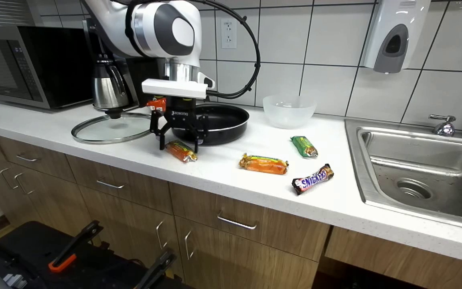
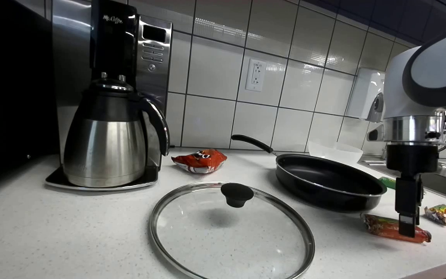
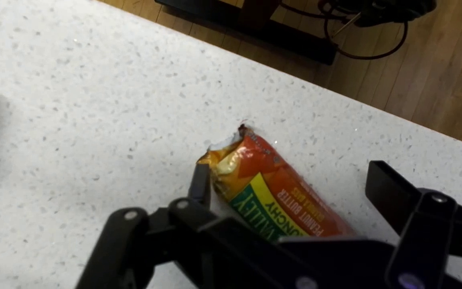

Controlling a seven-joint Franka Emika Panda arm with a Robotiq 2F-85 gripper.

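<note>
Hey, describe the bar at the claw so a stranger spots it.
Find the black frying pan on the white counter. Just in front of it lies an orange Peanut Butter granola bar. Unlike the other orange bar, it's straddled by the open claw.

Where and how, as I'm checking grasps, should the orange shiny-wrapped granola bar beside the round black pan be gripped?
Mid-length on the granola bar, likely from above, across its narrow width: it lies flat on the speckled white countertop. The black two-fingered tool may need turning: the bar lies diagonally between its fingers.
</note>
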